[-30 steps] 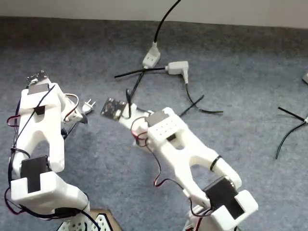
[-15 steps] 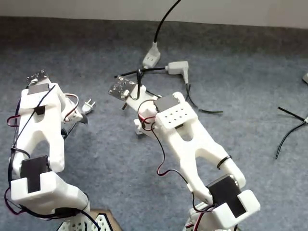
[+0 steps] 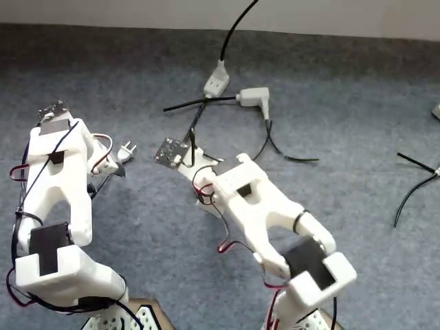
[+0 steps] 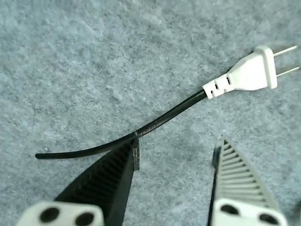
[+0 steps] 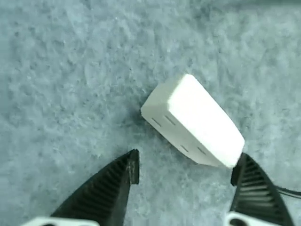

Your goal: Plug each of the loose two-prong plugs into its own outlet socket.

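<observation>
The plug (image 4: 249, 73) lies flat toward the table's (image 3: 357, 158) left edge, prongs bare, in no socket; its cord (image 4: 155, 125) runs between the spread jaws of the left claw (image 4: 178, 148); the socket block (image 5: 193, 122) sits nearer the middle, askew between the right claw's (image 5: 187, 164) spread jaws; the slots we see in it are empty. We judge two risks: closing on the cord would leave the plug dangling, hard to aim; closing on the skewed block could twist it away.
</observation>
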Tool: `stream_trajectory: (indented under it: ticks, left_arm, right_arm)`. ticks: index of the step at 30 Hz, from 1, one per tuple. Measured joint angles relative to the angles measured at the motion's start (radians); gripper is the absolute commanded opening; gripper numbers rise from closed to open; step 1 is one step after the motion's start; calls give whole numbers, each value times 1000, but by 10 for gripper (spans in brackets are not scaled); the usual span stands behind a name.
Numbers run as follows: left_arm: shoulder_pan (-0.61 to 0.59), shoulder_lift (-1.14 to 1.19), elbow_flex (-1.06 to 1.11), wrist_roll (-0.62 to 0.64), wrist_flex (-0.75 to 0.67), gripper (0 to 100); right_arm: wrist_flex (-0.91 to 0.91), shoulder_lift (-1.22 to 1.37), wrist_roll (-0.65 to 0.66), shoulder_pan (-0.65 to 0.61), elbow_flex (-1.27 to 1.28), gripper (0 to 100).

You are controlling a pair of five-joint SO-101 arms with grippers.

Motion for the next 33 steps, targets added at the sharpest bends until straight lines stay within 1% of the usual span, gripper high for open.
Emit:
stream_trajectory:
  ticks: [6, 12, 16, 20, 24, 30, 33]
  left_arm:
    - [0, 0, 0, 0, 0, 259]
    - [0, 0, 0, 0, 0, 259]
    - [3, 0, 0, 0, 0, 259]
    - [5, 0, 0, 2, 0, 259]
    - [5, 0, 0, 2, 0, 259]
    - [5, 0, 0, 0, 0, 259]
    - [5, 0, 0, 0, 0, 261]
  right_arm:
    - [15, 199, 3, 0, -206, 307]
    - [86, 207, 2, -15, -328, 307]
    - [101, 152, 2, -5, -341, 307]
    - [101, 86, 2, 92, -342, 307]
    - [104, 80, 2, 206, -339, 307]
    - [144, 12, -2, 342, -244, 307]
    - [169, -69, -91, 391, -189, 307]
